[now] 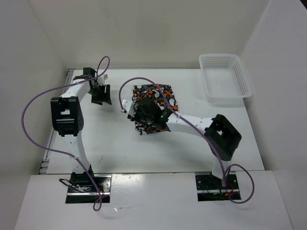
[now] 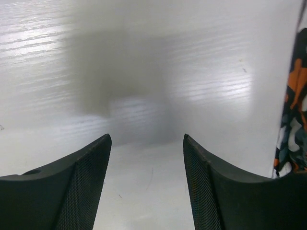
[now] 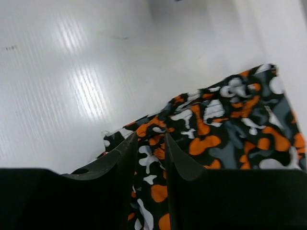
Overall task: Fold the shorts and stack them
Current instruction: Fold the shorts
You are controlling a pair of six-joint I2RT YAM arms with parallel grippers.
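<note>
The shorts [image 1: 163,96], cloth printed with orange, white, black and grey blobs, lie folded in a rough square at the table's middle back. My right gripper [image 1: 144,117] is raised over their near left part, hiding much of it from above. In the right wrist view its fingers [image 3: 151,139] stand close together with nothing pinched between them, near the cloth's left edge. My left gripper [image 1: 101,99] hovers open over bare table left of the shorts. In its own view the fingers [image 2: 146,141] are wide apart and hold nothing, and the shorts' edge [image 2: 292,120] shows at far right.
A white plastic lattice basket [image 1: 224,79] stands at the back right corner of the table. White walls close the table at the back and both sides. Purple cables loop from both arms.
</note>
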